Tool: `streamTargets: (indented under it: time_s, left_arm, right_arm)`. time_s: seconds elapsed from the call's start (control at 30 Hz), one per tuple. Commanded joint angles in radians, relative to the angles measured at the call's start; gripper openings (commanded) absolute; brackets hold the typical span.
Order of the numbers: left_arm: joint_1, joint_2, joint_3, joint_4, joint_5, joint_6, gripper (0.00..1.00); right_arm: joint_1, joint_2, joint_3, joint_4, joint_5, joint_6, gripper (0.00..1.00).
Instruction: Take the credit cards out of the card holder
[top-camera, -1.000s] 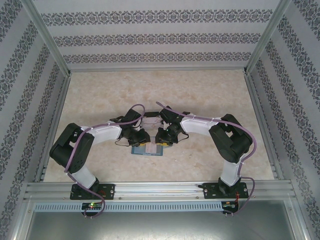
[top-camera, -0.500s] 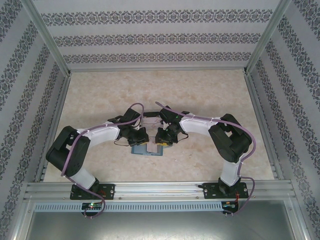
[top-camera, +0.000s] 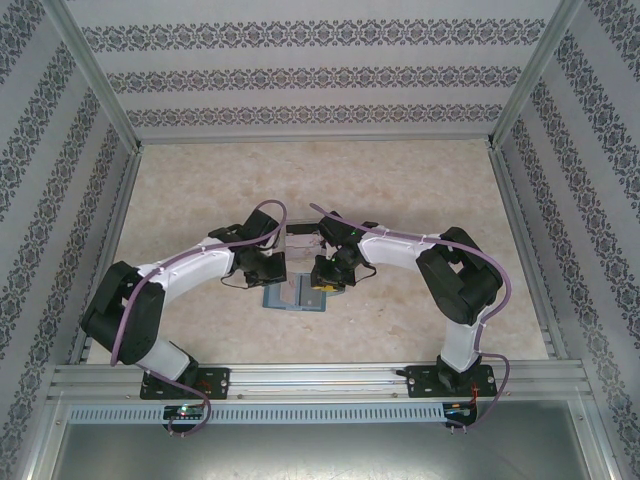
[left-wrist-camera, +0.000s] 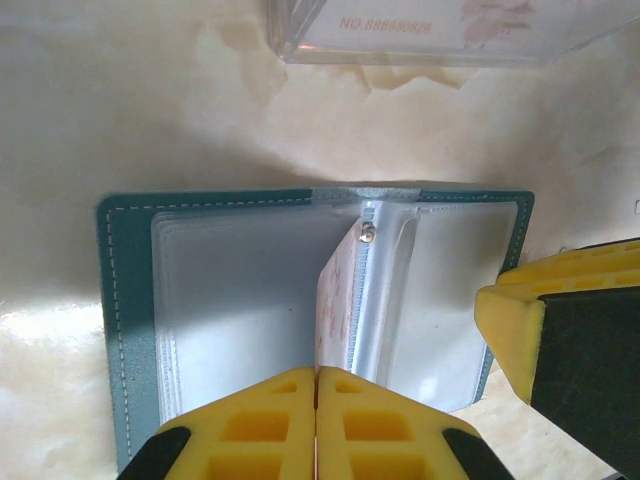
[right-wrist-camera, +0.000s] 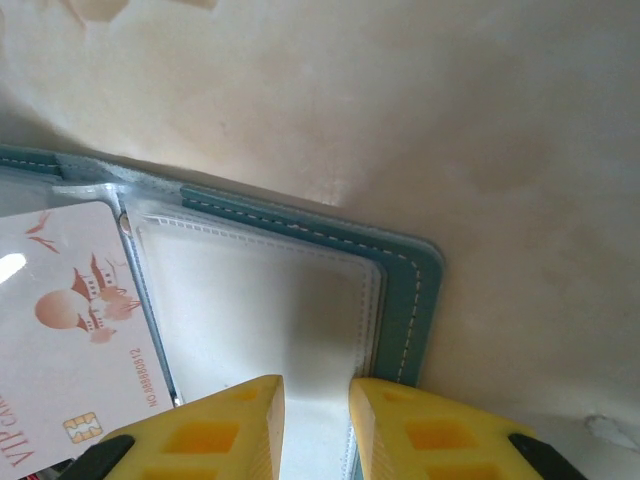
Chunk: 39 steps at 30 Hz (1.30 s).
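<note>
The credit card (left-wrist-camera: 338, 290)'s near end hides inside the left gripper (left-wrist-camera: 316, 378), clamped tight on it over the card holder (left-wrist-camera: 125, 300)'s fold; the right gripper (right-wrist-camera: 315, 392), slightly parted, rests on its right panel.

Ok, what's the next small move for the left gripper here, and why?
Probably draw the left gripper back, sliding the pale whitish card with reddish marks out of the teal-blue bifold card holder: the jaws are shut on the card's edge, and the right gripper sits over the holder's right panel.

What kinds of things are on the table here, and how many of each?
Card holder: 1
Clear tray: 1
Credit cards: 2 visible, one at the holder, another in the tray
Total: 4
</note>
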Motion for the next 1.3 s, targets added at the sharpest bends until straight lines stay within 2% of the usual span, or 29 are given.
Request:
streamTargets:
  time_s: [0.0, 0.3, 0.73, 0.93, 1.27]
  left_arm:
    - [0.01, -0.001, 0.023, -0.072, -0.029, 0.038, 0.08]
    - [-0.003, 0.05, 0.012, 0.013, 0.075, 0.012, 0.11]
    - [-0.018, 0.079, 0.015, 0.036, 0.105, 0.001, 0.12]
    - [-0.02, 0.089, 0.021, 0.03, 0.107, 0.001, 0.08]
    - [-0.019, 0.034, 0.057, -0.04, 0.039, 0.053, 0.03]
  right_arm:
    - [0.015, 0.048, -0.011, -0.051, 0.067, -0.014, 0.27]
    - [0.017, 0.045, -0.02, -0.051, 0.069, -0.013, 0.27]
    - [0.02, 0.049, -0.023, -0.047, 0.067, -0.01, 0.27]
    - [0.02, 0.048, -0.026, -0.045, 0.068, -0.009, 0.27]
    - [0.018, -0.011, -0.029, -0.054, 0.089, -0.005, 0.27]
